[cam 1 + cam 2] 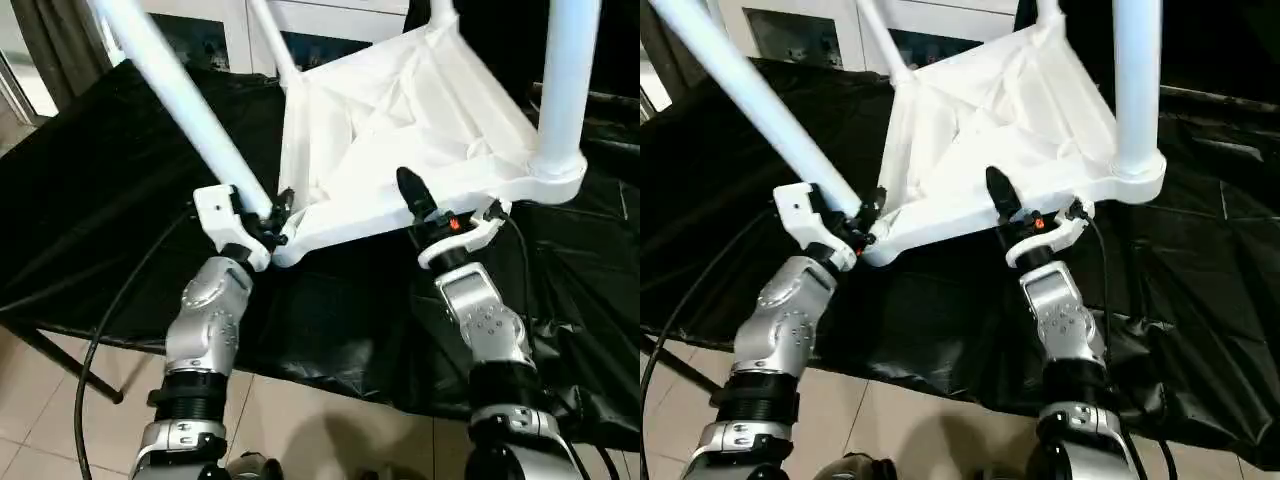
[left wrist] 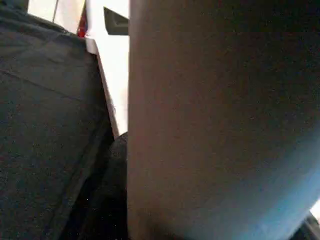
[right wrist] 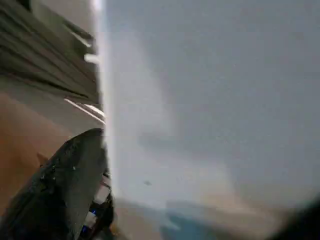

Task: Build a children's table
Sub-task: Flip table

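The children's table lies upside down and tilted on the black cloth, its ribbed white underside [image 1: 400,110] facing up. Four white legs stand in corner sockets: one slanting up to the left [image 1: 170,90], one upright at the right [image 1: 565,80], two at the back [image 1: 270,40]. My left gripper [image 1: 265,225] is shut on the base of the slanting leg [image 2: 215,120], just above the near-left corner socket. My right gripper [image 1: 430,215] stands open astride the top's near rim. One black finger [image 1: 410,190] reaches over the ribbed side, and the same finger [image 3: 70,185] shows beside the white plastic [image 3: 210,100].
A black cloth [image 1: 100,200] covers the work table and hangs over its near edge. White cabinets [image 1: 200,30] stand behind. Tiled floor [image 1: 60,420] lies below, and a black cable [image 1: 110,330] trails from my left wrist.
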`<state>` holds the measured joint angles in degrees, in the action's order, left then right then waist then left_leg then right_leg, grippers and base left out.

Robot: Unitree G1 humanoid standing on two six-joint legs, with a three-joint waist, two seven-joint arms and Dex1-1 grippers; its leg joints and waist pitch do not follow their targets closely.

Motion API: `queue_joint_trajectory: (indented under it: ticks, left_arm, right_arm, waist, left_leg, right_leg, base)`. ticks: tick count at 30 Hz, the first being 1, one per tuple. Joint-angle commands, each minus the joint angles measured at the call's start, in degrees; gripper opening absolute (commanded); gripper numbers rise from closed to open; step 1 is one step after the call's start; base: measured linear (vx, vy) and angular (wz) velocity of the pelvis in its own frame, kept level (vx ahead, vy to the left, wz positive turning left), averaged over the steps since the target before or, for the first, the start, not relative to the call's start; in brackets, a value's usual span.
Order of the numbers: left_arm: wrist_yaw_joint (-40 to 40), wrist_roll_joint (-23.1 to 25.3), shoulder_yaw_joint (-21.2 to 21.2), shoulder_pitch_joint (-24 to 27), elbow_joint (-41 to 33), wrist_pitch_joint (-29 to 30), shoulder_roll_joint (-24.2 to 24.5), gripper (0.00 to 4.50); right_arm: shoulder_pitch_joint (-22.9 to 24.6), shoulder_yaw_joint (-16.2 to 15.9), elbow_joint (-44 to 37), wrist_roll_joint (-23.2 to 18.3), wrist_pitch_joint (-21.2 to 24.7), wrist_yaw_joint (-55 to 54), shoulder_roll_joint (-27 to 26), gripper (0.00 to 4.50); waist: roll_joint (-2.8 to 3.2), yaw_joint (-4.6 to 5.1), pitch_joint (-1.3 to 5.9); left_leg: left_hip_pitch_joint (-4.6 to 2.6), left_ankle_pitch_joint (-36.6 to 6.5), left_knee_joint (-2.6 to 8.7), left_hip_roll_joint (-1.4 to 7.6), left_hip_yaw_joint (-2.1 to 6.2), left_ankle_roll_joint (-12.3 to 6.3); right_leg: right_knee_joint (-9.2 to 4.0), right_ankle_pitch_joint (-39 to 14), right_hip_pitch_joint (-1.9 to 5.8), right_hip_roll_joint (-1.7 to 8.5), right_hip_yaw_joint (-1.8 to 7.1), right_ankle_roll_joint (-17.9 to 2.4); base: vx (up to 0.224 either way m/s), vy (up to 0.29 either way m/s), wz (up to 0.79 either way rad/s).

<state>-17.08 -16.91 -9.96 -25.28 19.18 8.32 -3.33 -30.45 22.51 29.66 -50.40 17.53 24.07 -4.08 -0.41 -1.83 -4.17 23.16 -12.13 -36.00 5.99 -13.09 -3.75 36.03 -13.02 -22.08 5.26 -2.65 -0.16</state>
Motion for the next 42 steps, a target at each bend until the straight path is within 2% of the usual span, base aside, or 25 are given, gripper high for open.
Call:
queue_joint_trajectory:
  ticks: [1,2,3,6,7,9,13,14,18,19,22,23,29,34,36,39,42]
  left_arm:
    - [-0.5,-1.5,1.3,0.0,-2.4,-0.7,-1.6,2.04]
    - [-0.5,-1.2,1.5,0.2,-2.5,-0.7,-1.6,2.04]
    - [-0.5,-1.1,1.6,0.2,-2.6,-0.7,-1.7,2.04]
    - [-0.5,-0.9,1.9,0.6,-2.8,-1.1,-1.8,2.04]
    - [-0.5,-0.9,2.0,0.7,-2.9,-1.2,-1.9,2.04]
    - [-0.5,-0.9,2.1,0.9,-3.0,-1.3,-2.1,2.04]
    - [-0.5,-1.0,2.2,1.1,-3.1,-1.4,-2.4,2.04]
    - [-0.5,-1.0,2.3,1.3,-3.3,-1.4,-2.5,2.04]
    - [-0.8,-1.3,2.4,1.6,-3.6,-1.2,-2.5,2.04]
    - [-0.9,-1.4,2.4,1.6,-3.5,-1.2,-2.5,2.04]
    - [-1.0,-1.5,2.5,1.7,-3.5,-1.2,-2.7,2.04]
    - [-1.1,-1.6,2.5,1.7,-3.6,-1.2,-2.9,2.04]
    - [-1.1,-1.7,2.4,1.9,-3.6,-1.2,-3.0,2.04]
    - [-0.9,-1.5,2.3,1.8,-3.4,-1.5,-2.9,2.04]
    - [-0.4,-1.2,2.1,1.8,-3.2,-1.0,-2.7,2.60]
    - [-1.7,-3.4,1.4,2.4,-4.1,1.4,-2.7,2.79]
    - [-1.3,-3.3,0.7,2.8,-4.3,1.3,-2.1,3.18]
  right_arm:
    - [-2.0,2.2,1.1,-2.3,0.1,-2.2,0.1,4.50]
    - [-2.3,3.1,1.6,-2.9,0.2,-2.9,0.0,4.50]
    - [-2.4,3.5,1.8,-3.0,0.2,-3.1,0.0,4.23]
    - [-2.7,4.8,3.0,-3.5,0.2,-3.1,0.3,4.13]
    - [-2.8,5.3,3.3,-3.8,0.1,-3.1,0.4,4.13]
    - [-2.8,5.9,3.4,-4.2,0.0,-3.4,0.4,3.79]
    - [-3.0,6.6,3.3,-4.6,0.0,-3.8,0.4,3.58]
    - [-3.0,6.8,3.3,-4.6,0.0,-3.9,0.4,3.36]
    - [-2.9,6.9,3.3,-4.3,-0.1,-3.7,0.3,3.23]
    - [-2.9,6.9,3.3,-4.1,-0.2,-3.8,0.3,2.95]
    - [-2.6,6.6,3.1,-3.8,0.0,-3.6,0.3,2.86]
    - [-2.5,6.5,3.1,-3.4,0.2,-3.5,0.4,2.68]
    - [-2.7,6.0,3.4,-2.5,0.1,-3.4,0.6,2.25]
    - [-2.8,5.6,3.4,-1.7,-0.2,-3.4,0.8,2.11]
    - [-2.9,5.6,3.3,-1.4,-0.6,-3.7,0.9,2.06]
    - [-3.0,5.5,1.9,-0.1,-1.8,-4.7,1.9,2.02]
    - [-3.1,6.4,0.1,0.0,-2.5,-6.2,3.0,1.98]
  waist:
    - [-0.68,-0.22,4.90]
    - [-0.68,-0.29,4.86]
    - [-0.66,-0.34,4.90]
    - [-0.77,-0.32,4.88]
    - [-0.52,-0.45,4.86]
    - [-0.61,-0.42,4.86]
    - [-0.56,-0.42,4.85]
    - [-0.33,-0.43,4.85]
    - [-0.32,-0.45,4.92]
    - [-0.35,-0.44,4.95]
    - [-0.44,-0.43,4.95]
    - [-0.46,-0.42,4.93]
    - [-0.59,-0.38,4.91]
    - [-0.57,-0.33,4.93]
    - [-0.60,-0.33,4.91]
    - [-0.59,-0.53,5.02]
    - [-0.67,-0.58,5.14]
  left_leg:
    - [-2.15,1.4,4.42,7.81,3.81,-4.98]
    - [-2.15,1.5,4.37,7.83,3.76,-5.11]
    - [-2.15,1.6,4.36,7.83,3.75,-5.12]
    - [-2.07,1.1,4.31,7.74,3.65,-5.04]
    - [-2.04,0.8,4.32,7.77,3.71,-4.91]
    - [-2.14,0.7,4.38,7.82,3.71,-4.75]
    - [-2.16,0.6,4.43,7.82,3.69,-4.49]
    - [-2.20,0.5,4.42,7.80,3.69,-4.32]
    - [-2.15,0.8,4.39,7.78,3.72,-4.27]
    - [-2.13,0.9,4.36,7.77,3.72,-4.34]
    - [-2.12,0.8,4.34,7.79,3.72,-4.45]
    - [-2.09,0.7,4.33,7.78,3.69,-4.50]
    - [-2.06,0.6,4.34,7.77,3.70,-4.38]
    - [-2.11,1.0,4.31,7.77,3.69,-4.72]
    - [-2.06,1.2,4.28,7.76,3.68,-4.93]
    - [-2.16,1.5,4.18,7.66,3.51,-4.19]
    - [-2.05,3.6,3.94,7.61,3.58,-5.76]
  right_leg:
    - [-2.62,7.7,1.93,5.50,2.68,-17.0]
    - [-2.61,7.7,1.92,5.57,2.70,-17.0]
    - [-2.57,7.7,1.93,5.54,2.67,-17.0]
    - [-2.63,7.3,2.00,5.56,2.67,-17.0]
    - [-2.67,6.9,2.03,5.68,2.71,-17.0]
    - [-2.65,6.9,1.96,5.48,2.62,-17.0]
    - [-2.65,6.7,1.91,5.47,2.61,-17.0]
    - [-2.67,6.8,1.86,5.43,2.61,-16.9]
    - [-2.55,7.8,1.96,5.45,2.59,-17.1]
    - [-2.54,7.9,1.98,5.46,2.58,-17.1]
    - [-2.55,7.9,2.01,5.49,2.59,-17.1]
    - [-2.59,7.6,2.02,5.51,2.61,-17.2]
    - [-2.65,6.9,2.03,5.52,2.63,-17.0]
    - [-2.59,7.2,1.97,5.44,2.60,-17.0]
    - [-2.58,7.4,1.98,5.47,2.60,-17.0]
    - [-2.39,7.7,1.93,5.46,2.55,-17.8]
    - [-2.16,10.0,1.92,5.41,2.53,-17.5]
  base:
    - [0.000,0.000,0.00]
    - [0.000,0.000,0.00]
    - [0.000,0.000,0.00]
    - [0.000,0.000,0.00]
    - [0.000,0.000,0.00]
    - [0.000,0.000,0.00]
    - [0.000,0.000,0.00]
    - [0.000,0.000,0.00]
    - [0.000,0.000,0.00]
    - [0.000,0.000,0.00]
    - [0.000,0.000,0.00]
    - [0.000,0.000,0.00]
    - [0.000,0.000,0.00]
    - [0.000,0.000,0.00]
    - [0.000,0.000,0.00]
    - [0.000,0.000,0.00]
    - [0.000,0.000,0.00]
